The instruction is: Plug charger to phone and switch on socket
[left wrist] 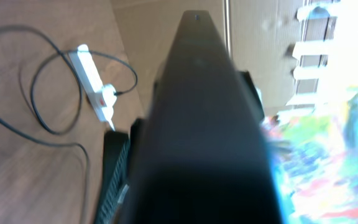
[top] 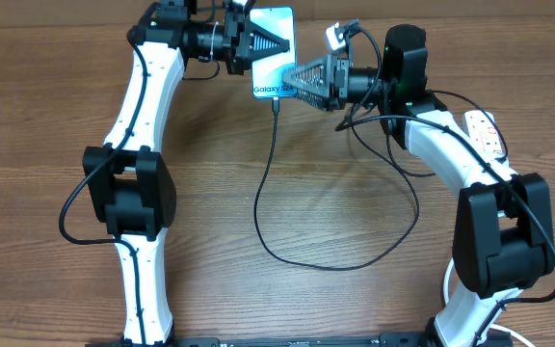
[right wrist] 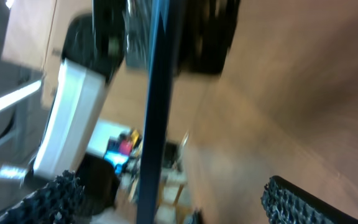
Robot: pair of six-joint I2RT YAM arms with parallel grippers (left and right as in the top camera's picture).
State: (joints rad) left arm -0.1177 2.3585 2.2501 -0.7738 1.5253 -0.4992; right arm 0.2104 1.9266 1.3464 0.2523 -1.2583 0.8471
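The phone (top: 276,48), cyan-blue screen up, is held above the table's far edge with my left gripper (top: 261,45) shut on its left side. Its dark edge (left wrist: 204,124) fills the left wrist view. The charger (top: 261,193), a thin black cable, hangs from the phone's lower edge and loops across the table toward the right. My right gripper (top: 297,75) is open at the phone's lower right corner. In the right wrist view its fingers (right wrist: 55,196) stand wide apart on either side of the phone's edge (right wrist: 157,112). The socket (top: 487,135) lies at the far right.
The white power strip (left wrist: 92,81) shows in the left wrist view with black cable (left wrist: 42,118) looped around it. The cable's big loop (top: 355,260) lies on the wood between the two arm bases. The left arm's white link (right wrist: 67,118) is to the left of the phone.
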